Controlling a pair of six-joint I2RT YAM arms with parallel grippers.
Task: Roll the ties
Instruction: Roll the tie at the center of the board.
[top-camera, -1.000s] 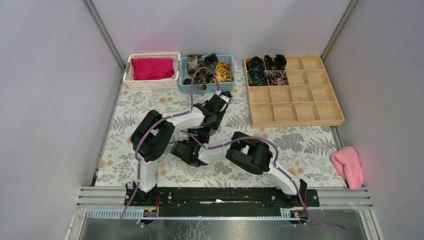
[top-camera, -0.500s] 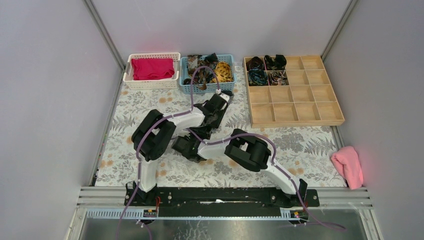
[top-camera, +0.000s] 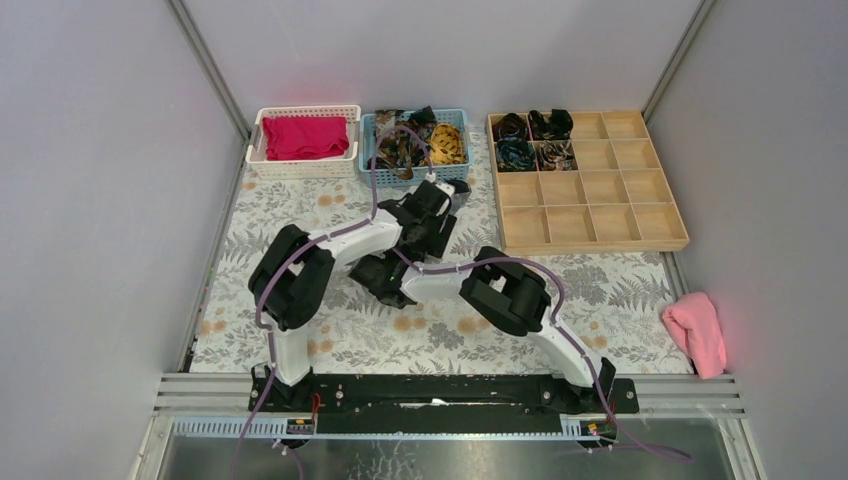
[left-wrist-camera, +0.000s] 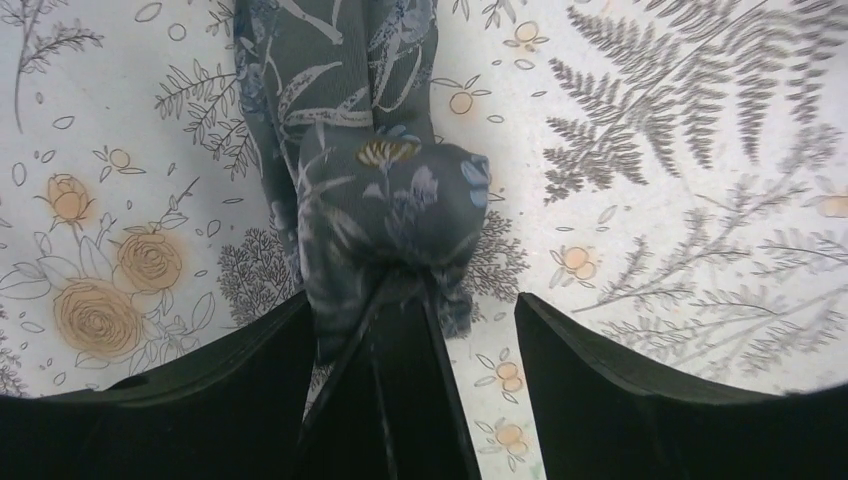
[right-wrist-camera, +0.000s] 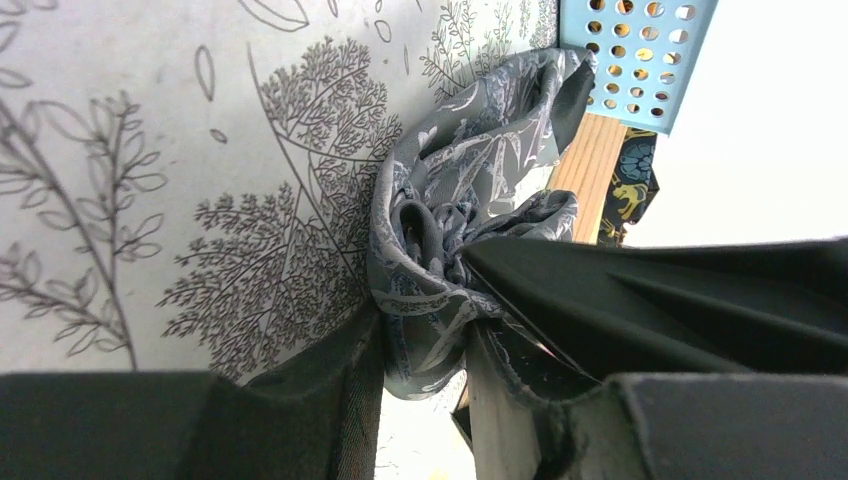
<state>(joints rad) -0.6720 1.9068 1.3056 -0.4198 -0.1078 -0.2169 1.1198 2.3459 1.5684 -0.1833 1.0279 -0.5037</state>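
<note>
Tie coil (right-wrist-camera: 430, 250) is pinched by the right gripper (right-wrist-camera: 420, 330), left gripper (left-wrist-camera: 410, 300) spread wide; could get unrolled if gripped loosely tbh.

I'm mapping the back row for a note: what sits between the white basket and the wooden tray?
The blue basket, piled with loose ties, sits between the white basket and the wooden tray, as the top view shows.

A grey-blue tie (left-wrist-camera: 400, 200) printed with pale leaves is seen at the frame's centre. The bench (left-wrist-camera: 700, 150) is covered in white, patterned with grey ferns and orange roses. A light-blue basket (right-wrist-camera: 640, 85) is shown at the right wrist view's upper right.
</note>
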